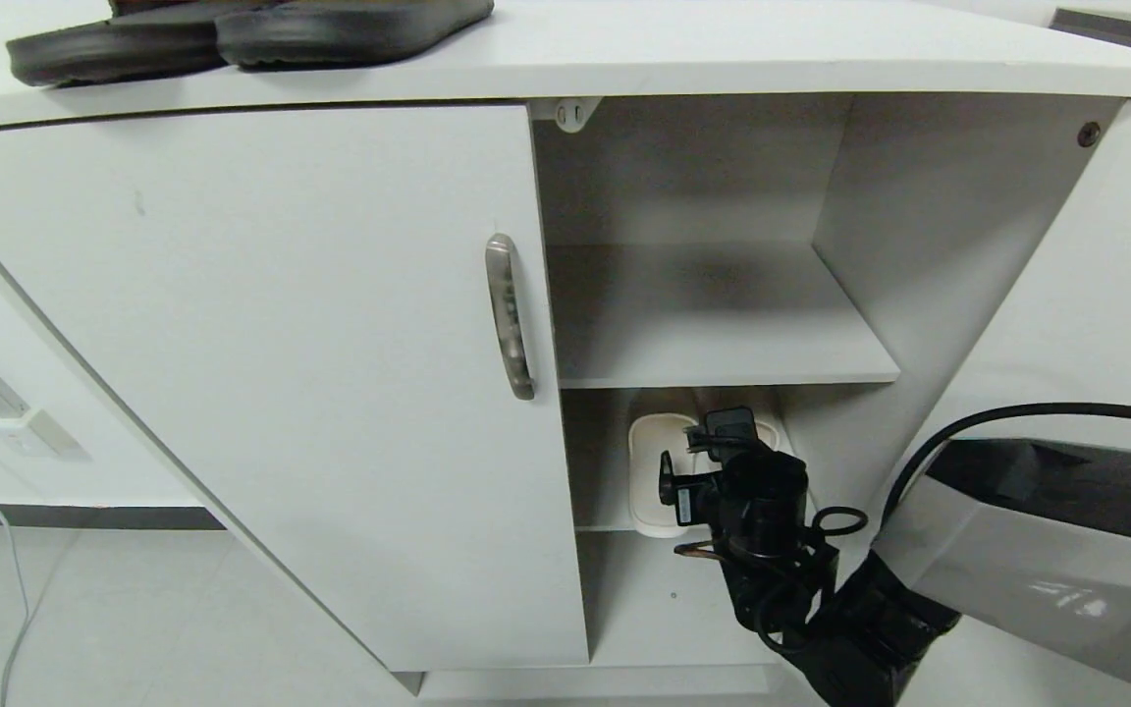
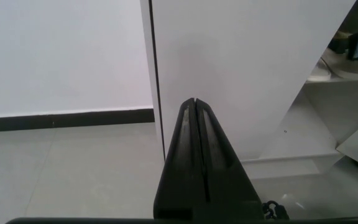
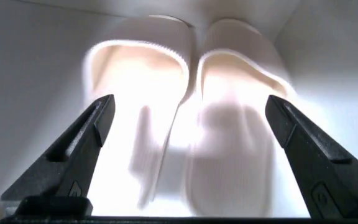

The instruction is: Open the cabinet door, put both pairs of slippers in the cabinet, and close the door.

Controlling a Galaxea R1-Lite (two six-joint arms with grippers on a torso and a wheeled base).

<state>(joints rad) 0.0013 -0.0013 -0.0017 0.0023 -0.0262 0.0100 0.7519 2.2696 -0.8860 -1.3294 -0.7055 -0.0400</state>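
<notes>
Two pairs of slippers are on show. The black pair (image 1: 251,34) is laid on top of the cabinet (image 1: 723,69), toward its left end, with the two slippers side by side and touching. The white pair (image 1: 646,471) is set inside, on the second shelf down in the open right-hand compartment, below the upper shelf (image 1: 713,314). From the right wrist, that white pair (image 3: 185,124) is seen flank to flank against the pale shelf.

And the doors: the left door (image 1: 232,393) is shut, with its metal handle (image 1: 510,316) mounted upright at its right edge. The right door (image 1: 1096,295) is swung wide open at the right.

The right gripper (image 1: 713,447) is held at the mouth of the compartment, just in front of the white pair and pointed straight at it. From its own camera, the right gripper (image 3: 188,115) is seen spread wide, one finger to each side of the pair, and nothing is pinched.

The left gripper (image 2: 194,106) is held low, pointed at the left door's outer edge, above the grey floor (image 2: 61,174). Its fingers are pressed together, and nothing is caught between them.
</notes>
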